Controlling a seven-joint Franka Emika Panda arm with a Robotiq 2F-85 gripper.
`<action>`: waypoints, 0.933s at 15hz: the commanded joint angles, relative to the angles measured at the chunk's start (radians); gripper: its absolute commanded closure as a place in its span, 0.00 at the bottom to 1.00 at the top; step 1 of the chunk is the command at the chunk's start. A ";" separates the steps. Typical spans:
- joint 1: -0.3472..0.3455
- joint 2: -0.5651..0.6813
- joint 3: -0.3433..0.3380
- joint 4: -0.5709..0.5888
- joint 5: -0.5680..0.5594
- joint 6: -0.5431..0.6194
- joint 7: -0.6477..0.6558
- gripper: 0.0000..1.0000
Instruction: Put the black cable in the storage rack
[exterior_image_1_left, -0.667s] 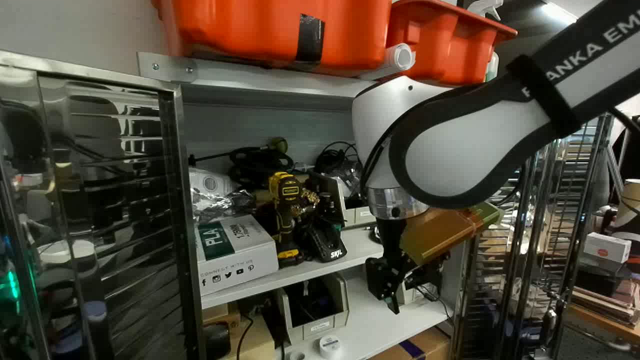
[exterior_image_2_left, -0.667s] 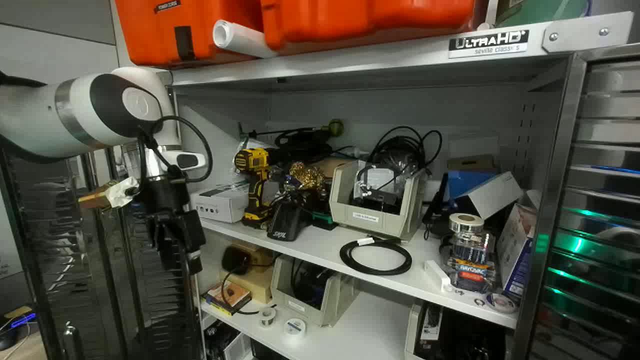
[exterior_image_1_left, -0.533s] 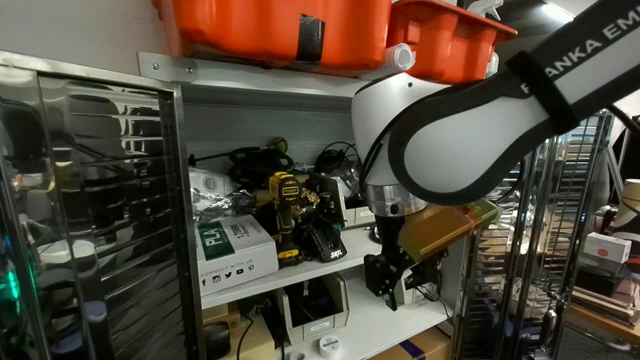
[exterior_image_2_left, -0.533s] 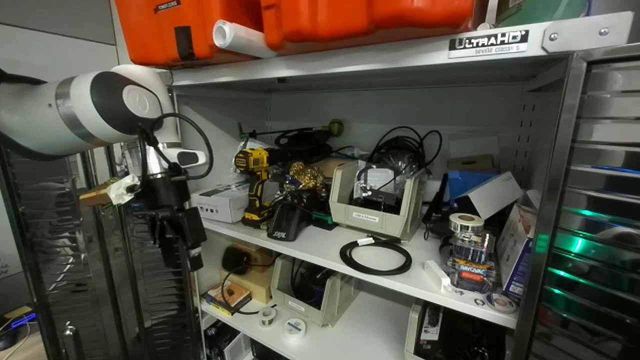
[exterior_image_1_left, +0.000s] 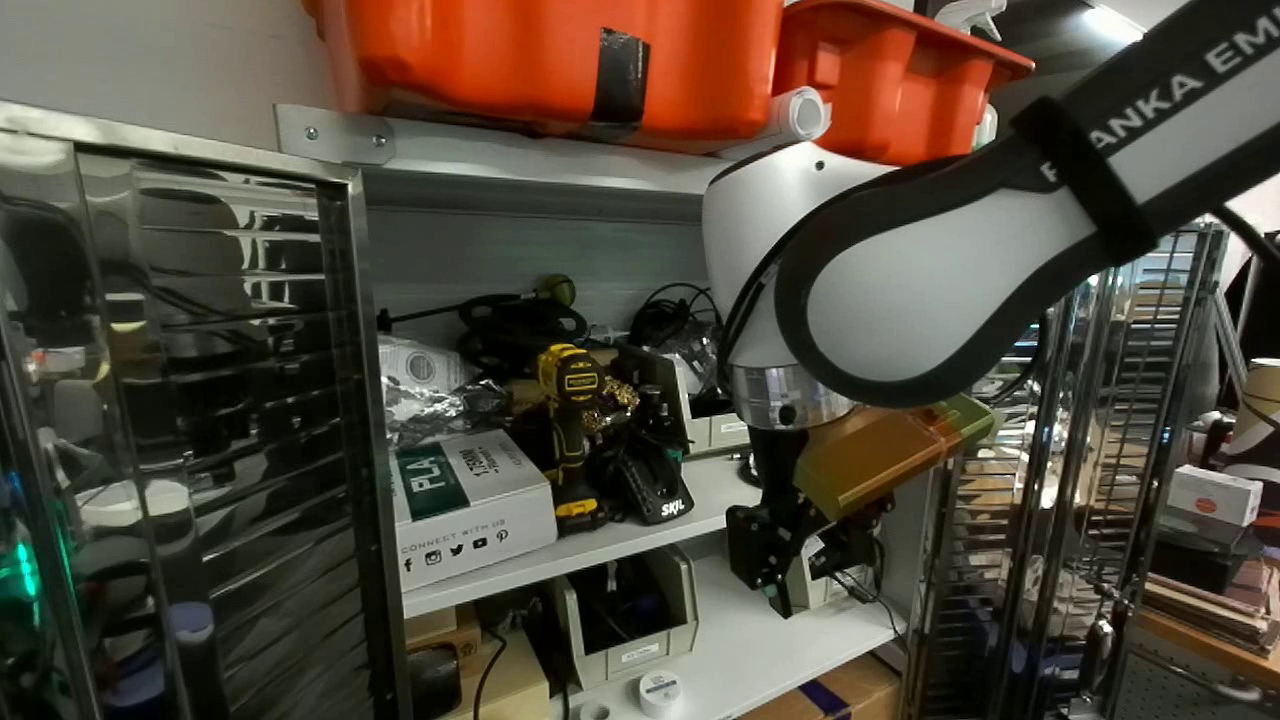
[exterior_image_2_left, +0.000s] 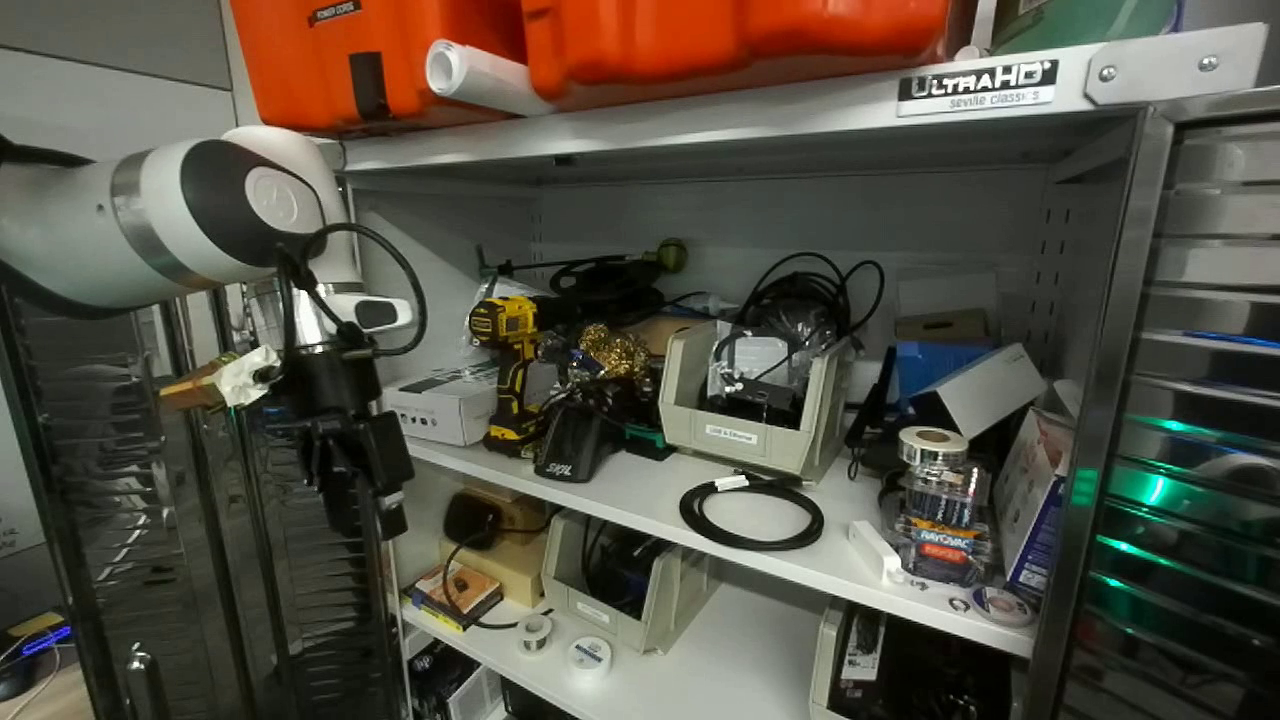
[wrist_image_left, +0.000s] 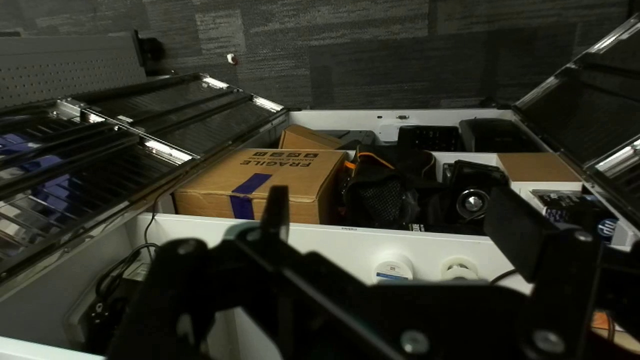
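Downturned pincer, fingers apart

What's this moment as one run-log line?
gripper: open, nothing held | black cable: coiled on shelf, clear of gripper | labelled bin: behind cable

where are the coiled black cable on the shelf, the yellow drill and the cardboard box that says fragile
Black cable (exterior_image_2_left: 692, 510): in an exterior view, on the picture-left part of its coil.
Drill (exterior_image_2_left: 513, 378): in an exterior view, on its handle.
Cardboard box (wrist_image_left: 290, 175): in the wrist view, on its top.
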 joint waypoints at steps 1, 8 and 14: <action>0.042 0.009 -0.046 0.005 -0.004 0.006 0.000 0.00; 0.039 0.122 -0.116 0.039 -0.104 0.165 -0.008 0.00; 0.028 0.233 -0.229 0.115 -0.182 0.300 0.077 0.00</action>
